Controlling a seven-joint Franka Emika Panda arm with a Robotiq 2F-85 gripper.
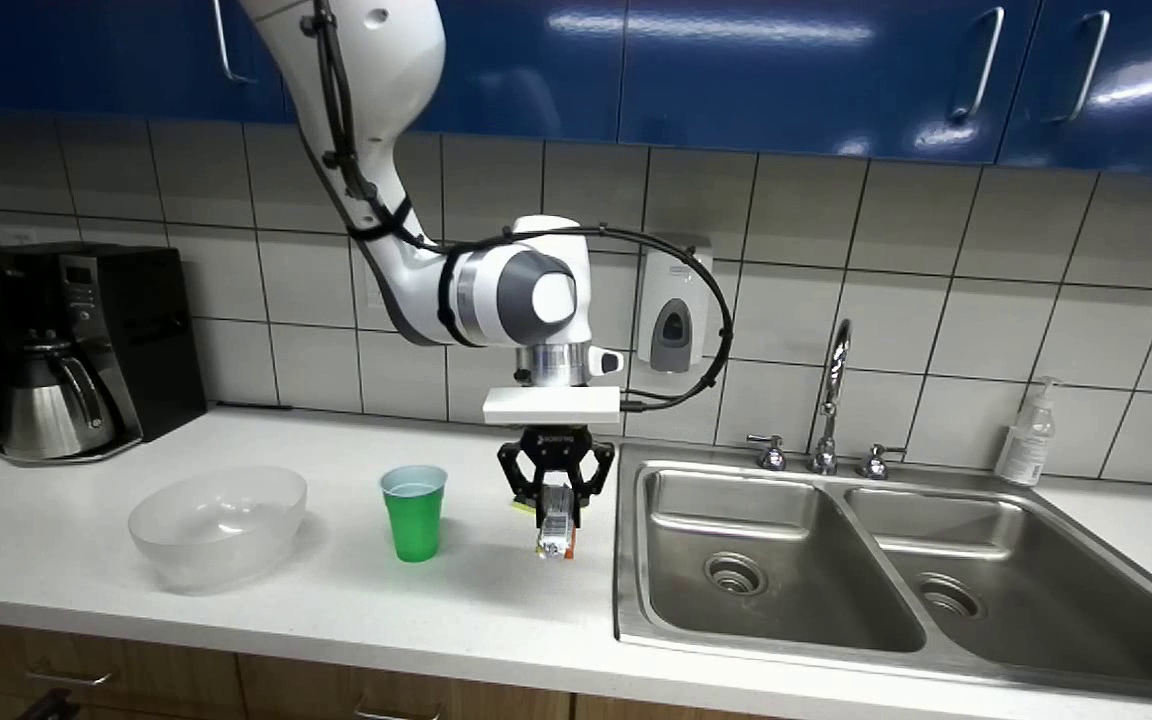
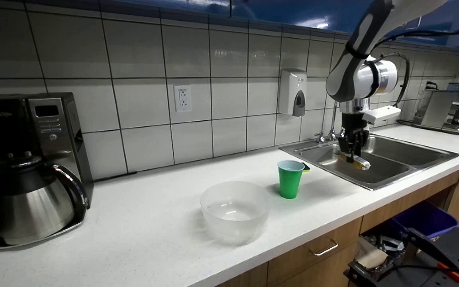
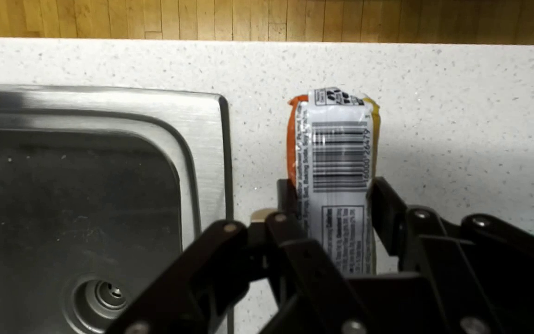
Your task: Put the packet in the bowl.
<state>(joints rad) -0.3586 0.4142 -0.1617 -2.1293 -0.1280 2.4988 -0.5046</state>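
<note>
Far to the left of the cup point(image 1: 416, 515), and behind it, I could see the coffee maker point(image 1: 131, 335) with its carafe point(image 1: 54, 410) on the table point(image 1: 336, 595). Near the cup on its left, with a gap between them, the bowl point(image 1: 206, 560) sat upright, wide and translucent. The cup stood upright too, green outside and pale blue inside. Behind it and to its right lay the sponge point(image 2: 306, 168), partly hidden from me in both exterior views.

Right of the cup I had the end effector point(image 1: 558, 505) pointing down, its fingers point(image 3: 389, 213) clamped on the long sides of the packet point(image 3: 336, 171). I held the packet up off the table, right of the cup, on the side away from the bowl. In the wrist view its barcode face was turned toward my camera, with orange along one edge and yellow along the edge nearer the cup; the end effector covered part of it. Behind the cup and to its right, the dispenser point(image 1: 674, 310) hung on the wall point(image 1: 311, 370). Farther right of the cup, past the packet, was the sink point(image 1: 891, 565) with its tap point(image 1: 829, 410), and farthest right of the cup stood the bottle point(image 1: 1029, 440).
</note>
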